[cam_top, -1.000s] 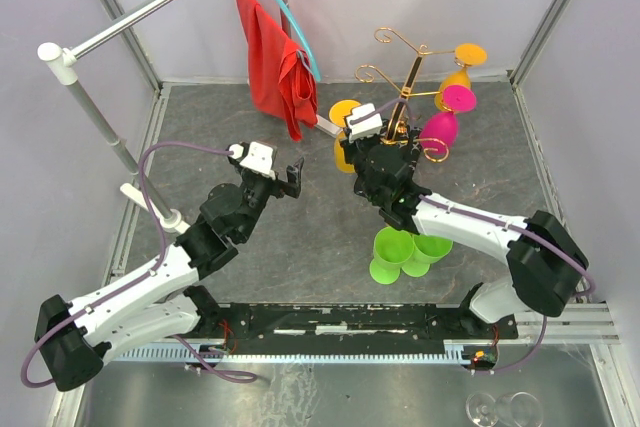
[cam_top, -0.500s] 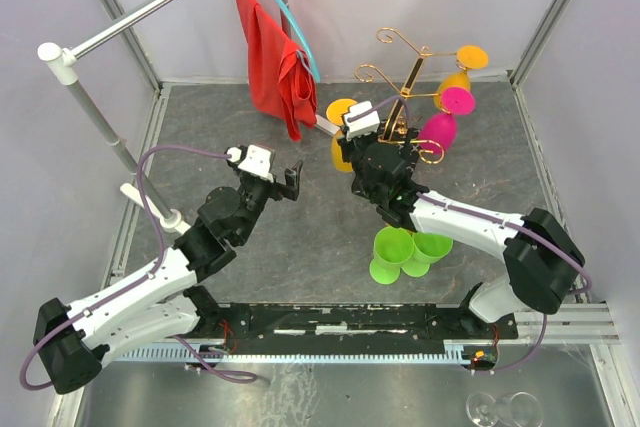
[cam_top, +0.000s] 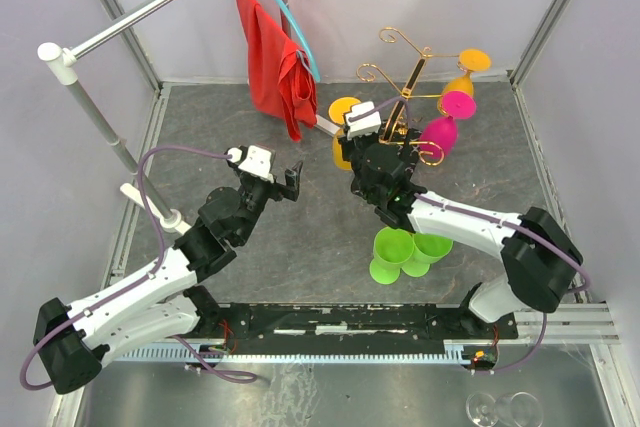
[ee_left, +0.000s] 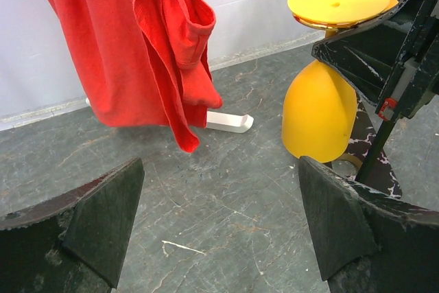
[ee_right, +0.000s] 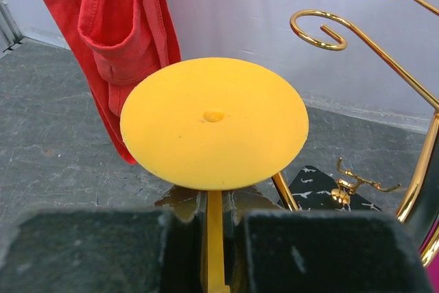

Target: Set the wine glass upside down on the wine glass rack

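1. Wine glass [ee_right: 214,121], yellow: we see it upside down, foot up and bowl down, off the table [cam_top: 250,127], just left of the wine glass rack [cam_top: 410,82].
2. Right gripper [ee_right: 209,238]: clenched on the glass's stem just under the foot, a finger [ee_right: 96,252] on each side.
3. We see a gold rack arm running close under the foot in the right wrist view; we cannot tell whether the foot rests on it.
4. Left gripper [ee_left: 219,197]: released, fingers spread wide, grasping nothing. It hovers over bare table left of the glass, well apart from it.
5. Pink glass [cam_top: 440,127] and orange glass [cam_top: 465,72] hang upside down on the rack's right side.
6. Green cups [cam_top: 400,252] sit clustered on the table beside the right arm.
7. Red cloth [cam_top: 275,57] hangs on a blue hanger [cam_top: 290,17] behind the glass.
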